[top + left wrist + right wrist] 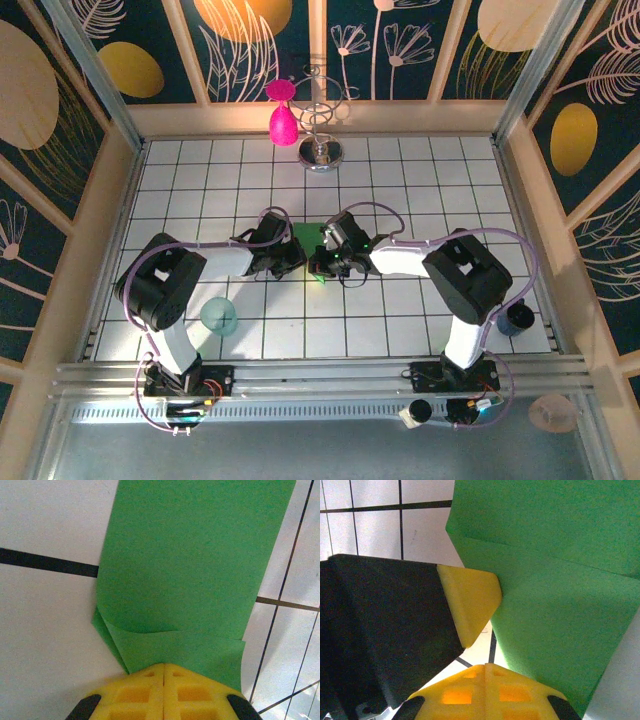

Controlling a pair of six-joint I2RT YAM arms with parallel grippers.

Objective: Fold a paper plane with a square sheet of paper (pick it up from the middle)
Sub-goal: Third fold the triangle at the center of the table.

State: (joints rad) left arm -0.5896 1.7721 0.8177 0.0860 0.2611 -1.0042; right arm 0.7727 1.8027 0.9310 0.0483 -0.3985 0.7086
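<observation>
The partly folded square sheet of paper (305, 238) is lying mid-tabletop (400, 180), the left pincer (164, 666) clamping its edge from nine o'clock while the right pincer (485, 666), pressed together, is touching it from three o'clock.

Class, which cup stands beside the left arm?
The translucent teal cup, beside the left arm; the dark blue cup stands by the right arm.

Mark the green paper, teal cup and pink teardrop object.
green paper (195, 565), left wrist view, flat middle of the sheet
teal cup (219, 316), top external view, centre of the cup
pink teardrop object (283, 126), top external view, widest part of its body
</observation>
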